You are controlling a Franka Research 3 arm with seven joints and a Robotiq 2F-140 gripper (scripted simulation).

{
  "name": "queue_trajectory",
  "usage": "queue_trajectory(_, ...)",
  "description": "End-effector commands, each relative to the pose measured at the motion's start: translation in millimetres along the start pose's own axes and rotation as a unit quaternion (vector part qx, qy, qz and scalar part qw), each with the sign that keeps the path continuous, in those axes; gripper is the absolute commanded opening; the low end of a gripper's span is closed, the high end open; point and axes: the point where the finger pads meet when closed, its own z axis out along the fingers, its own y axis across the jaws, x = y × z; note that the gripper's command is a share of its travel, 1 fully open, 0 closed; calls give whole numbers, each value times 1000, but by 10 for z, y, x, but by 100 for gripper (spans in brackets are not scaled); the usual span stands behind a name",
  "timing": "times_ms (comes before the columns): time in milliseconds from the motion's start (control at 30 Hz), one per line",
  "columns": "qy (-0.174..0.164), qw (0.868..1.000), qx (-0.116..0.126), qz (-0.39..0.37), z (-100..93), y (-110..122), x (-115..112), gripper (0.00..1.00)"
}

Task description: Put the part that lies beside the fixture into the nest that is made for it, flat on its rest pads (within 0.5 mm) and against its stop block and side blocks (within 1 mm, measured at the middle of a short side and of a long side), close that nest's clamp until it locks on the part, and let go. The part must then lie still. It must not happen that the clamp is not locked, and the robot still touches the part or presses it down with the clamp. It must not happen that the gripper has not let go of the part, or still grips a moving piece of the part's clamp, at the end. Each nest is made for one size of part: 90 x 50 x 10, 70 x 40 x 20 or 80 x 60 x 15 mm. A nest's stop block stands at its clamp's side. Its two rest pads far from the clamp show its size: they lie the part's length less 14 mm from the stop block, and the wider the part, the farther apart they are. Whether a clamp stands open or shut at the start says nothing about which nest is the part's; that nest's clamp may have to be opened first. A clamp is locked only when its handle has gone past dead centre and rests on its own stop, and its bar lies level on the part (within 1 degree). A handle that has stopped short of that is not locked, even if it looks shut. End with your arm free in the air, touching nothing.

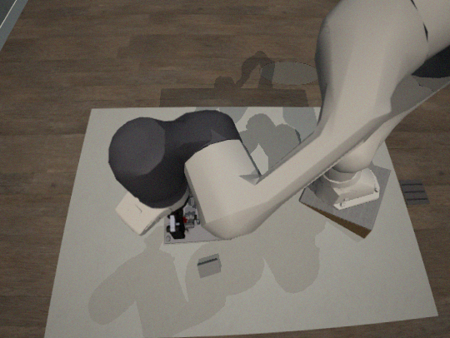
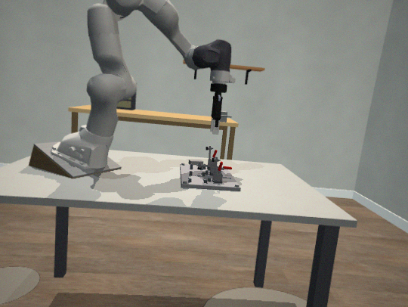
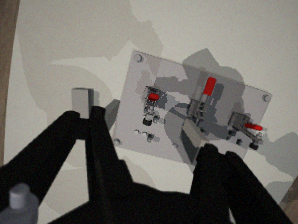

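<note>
The part (image 1: 208,265), a small grey block, lies on the table top a little apart from the fixture; in the wrist view it (image 3: 81,102) lies left of the plate. The fixture plate (image 3: 190,112) carries three clamps with red handles: left (image 3: 152,95), middle (image 3: 210,86) and right (image 3: 252,127). It also shows in the side view (image 2: 209,178), with one clamp bar (image 2: 208,151) standing upright. My gripper (image 2: 214,130) hangs well above the plate, open and empty; its black fingers frame the plate's left half. In the overhead view my arm hides most of the fixture (image 1: 189,231).
My base sits on a wedge at the table's back left. A wooden bench (image 2: 151,115) and a wall shelf (image 2: 245,69) stand behind the table.
</note>
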Motion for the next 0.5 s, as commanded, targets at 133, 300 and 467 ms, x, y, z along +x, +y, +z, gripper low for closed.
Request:
queue_trajectory(133,-1,1000,1,1,-5,-132,-57,58)
queue_trajectory(300,-1,1000,1,1,-6,-314,-127,58)
queue_trajectory(467,-1,1000,1,1,-6,-543,-216,58)
